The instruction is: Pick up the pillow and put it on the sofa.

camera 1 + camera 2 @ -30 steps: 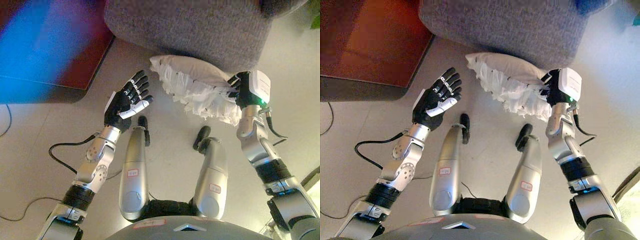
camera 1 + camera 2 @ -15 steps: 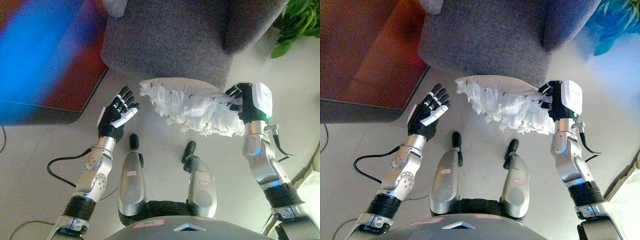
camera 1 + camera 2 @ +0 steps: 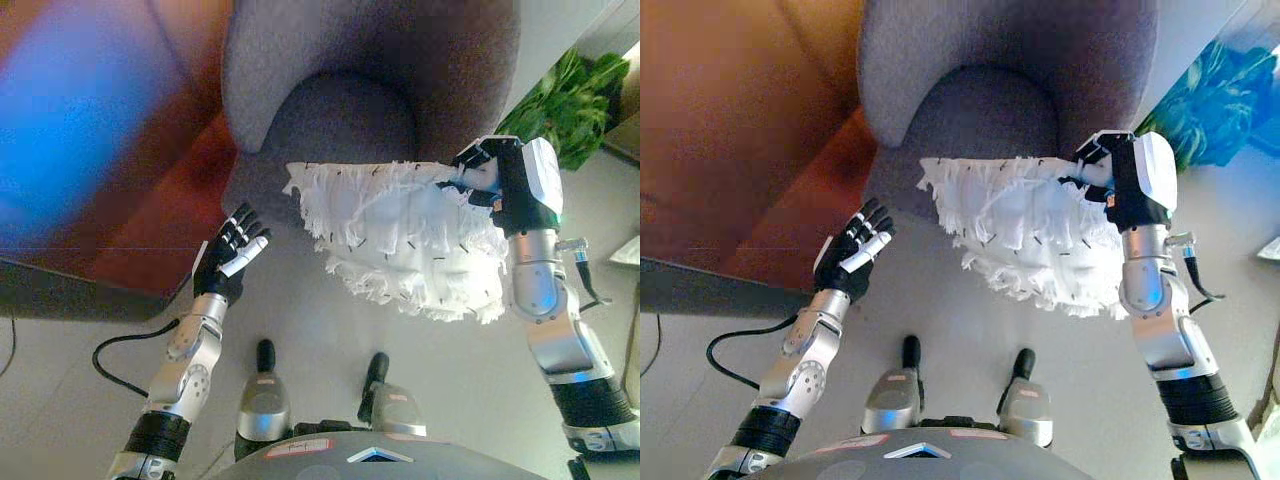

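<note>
A white frilly pillow [image 3: 400,232] hangs in the air in front of the grey sofa's [image 3: 360,90] seat edge. My right hand [image 3: 485,180] is shut on the pillow's right edge and holds it up. My left hand [image 3: 228,262] is open and empty, palm facing inward, left of the pillow and apart from it, by the sofa's front left corner. The sofa's round seat cushion [image 3: 985,115] shows just behind the pillow.
A dark red-brown low table or cabinet [image 3: 750,150] stands to the left of the sofa. A green plant [image 3: 570,100] stands to the right of the sofa. Pale floor [image 3: 60,350] lies in front.
My right hand has lifted the pillow from floor level up to the sofa's seat height. The view has tilted up, showing the sofa's seat and back. My left hand stays open.
</note>
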